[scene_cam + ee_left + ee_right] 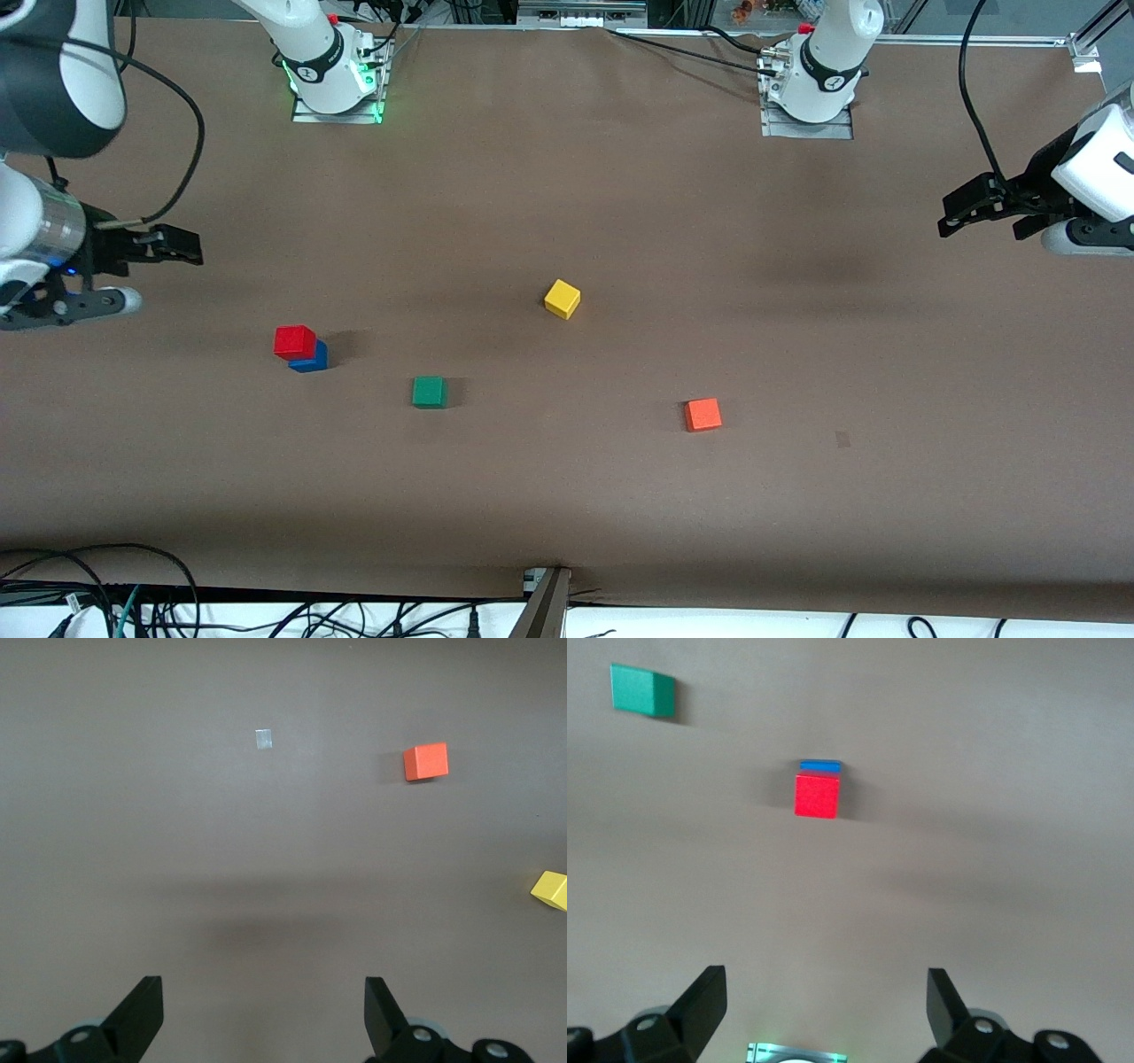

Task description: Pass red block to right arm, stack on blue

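The red block sits on top of the blue block, toward the right arm's end of the table. The right wrist view shows the red block squarely covering the blue block, of which only a thin strip shows. My right gripper hovers open and empty over the table's edge at its own end, away from the stack; in its wrist view the right gripper has bare table and the edge of an arm base between its fingers. My left gripper waits open and empty over the left arm's end of the table, as the left gripper also shows in its wrist view.
A green block lies beside the stack, nearer the front camera. A yellow block lies mid-table. An orange block lies toward the left arm's end, with a small grey patch beside it. The arm bases stand along the robots' edge of the table.
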Controlling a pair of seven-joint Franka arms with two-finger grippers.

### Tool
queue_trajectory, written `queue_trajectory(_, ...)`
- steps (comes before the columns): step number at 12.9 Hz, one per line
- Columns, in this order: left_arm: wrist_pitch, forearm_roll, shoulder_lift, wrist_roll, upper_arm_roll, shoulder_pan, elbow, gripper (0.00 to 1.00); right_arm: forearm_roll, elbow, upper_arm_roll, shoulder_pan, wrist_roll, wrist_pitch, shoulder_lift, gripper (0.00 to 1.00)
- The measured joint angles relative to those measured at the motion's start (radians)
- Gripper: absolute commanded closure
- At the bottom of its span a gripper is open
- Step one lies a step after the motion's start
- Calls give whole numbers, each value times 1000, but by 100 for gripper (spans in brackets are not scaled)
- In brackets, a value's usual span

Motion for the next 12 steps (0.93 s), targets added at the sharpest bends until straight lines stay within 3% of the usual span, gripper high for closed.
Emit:
queue_trajectory(2,2,0,2,-1,-7,0,0,0,-2,-4,14,-27,14,-17,-52,0)
queue_trajectory(5,6,0,3,-6,-9,0,0,0,-2,-55,83,-94,17,-51,-170,0)
queue_trajectory(12,6,0,4,-13,-9,0,0,0,-2,-121,87,-154,20,-74,-276,0)
